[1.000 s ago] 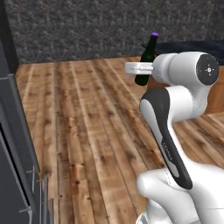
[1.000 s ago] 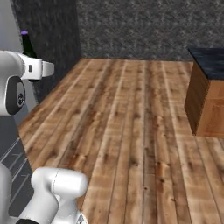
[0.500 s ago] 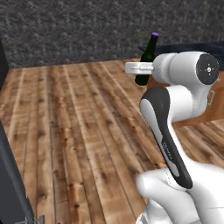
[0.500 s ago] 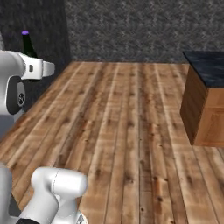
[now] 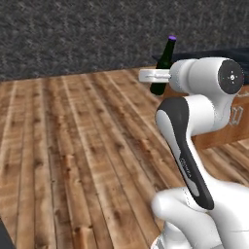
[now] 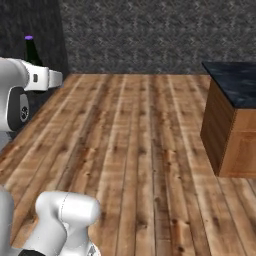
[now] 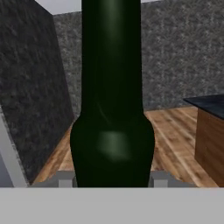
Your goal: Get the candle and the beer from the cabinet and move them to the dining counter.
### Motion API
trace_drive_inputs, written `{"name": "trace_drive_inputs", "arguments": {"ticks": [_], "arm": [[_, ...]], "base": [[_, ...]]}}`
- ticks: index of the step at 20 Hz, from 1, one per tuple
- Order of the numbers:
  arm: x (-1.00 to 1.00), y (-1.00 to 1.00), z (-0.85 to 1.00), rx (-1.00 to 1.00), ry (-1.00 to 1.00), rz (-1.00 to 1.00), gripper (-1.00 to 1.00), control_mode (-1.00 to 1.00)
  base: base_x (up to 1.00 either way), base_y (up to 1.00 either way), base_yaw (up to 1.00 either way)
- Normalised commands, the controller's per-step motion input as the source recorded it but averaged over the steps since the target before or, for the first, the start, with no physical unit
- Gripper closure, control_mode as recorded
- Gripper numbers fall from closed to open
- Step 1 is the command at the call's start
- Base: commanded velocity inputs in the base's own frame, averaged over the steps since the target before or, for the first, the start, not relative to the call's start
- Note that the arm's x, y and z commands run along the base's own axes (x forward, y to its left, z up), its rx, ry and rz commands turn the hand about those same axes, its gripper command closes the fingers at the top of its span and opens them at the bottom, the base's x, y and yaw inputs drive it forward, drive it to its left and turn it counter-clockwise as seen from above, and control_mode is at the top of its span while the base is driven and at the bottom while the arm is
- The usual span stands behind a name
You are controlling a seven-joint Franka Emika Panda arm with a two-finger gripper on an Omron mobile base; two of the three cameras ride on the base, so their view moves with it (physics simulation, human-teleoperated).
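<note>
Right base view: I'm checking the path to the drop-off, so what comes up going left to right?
The beer held upright by the gripper → open wood floor → the dining counter.

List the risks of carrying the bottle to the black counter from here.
1. The beer stands upright in the gripper, held low on its body; a jolt of the base could tip or slip it.
2. The dining counter lies far off to the right; its wooden corner is close to the likely path.
</note>
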Motion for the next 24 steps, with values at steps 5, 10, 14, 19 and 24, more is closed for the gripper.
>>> {"name": "trace_drive_inputs", "arguments": {"ticks": [5, 10, 14, 19, 24], "arm": [[0.00, 0.00, 0.00, 0.00, 0.00, 0.00, 1.00, 1.00], [0.00, 0.00, 0.00, 0.00, 0.00, 0.00, 1.00, 1.00], [0.00, 0.00, 0.00, 0.00, 0.00, 0.00, 1.00, 1.00], [0.00, 0.00, 0.00, 0.00, 0.00, 0.00, 1.00, 1.00], [0.00, 0.00, 0.00, 0.00, 0.00, 0.00, 1.00, 1.00]], "base": [[0.72, -0.17, -0.11], [0.73, -0.18, -0.08], [0.74, -0.21, -0.05], [0.77, -0.24, -0.01], [0.76, -0.26, -0.01]]}}
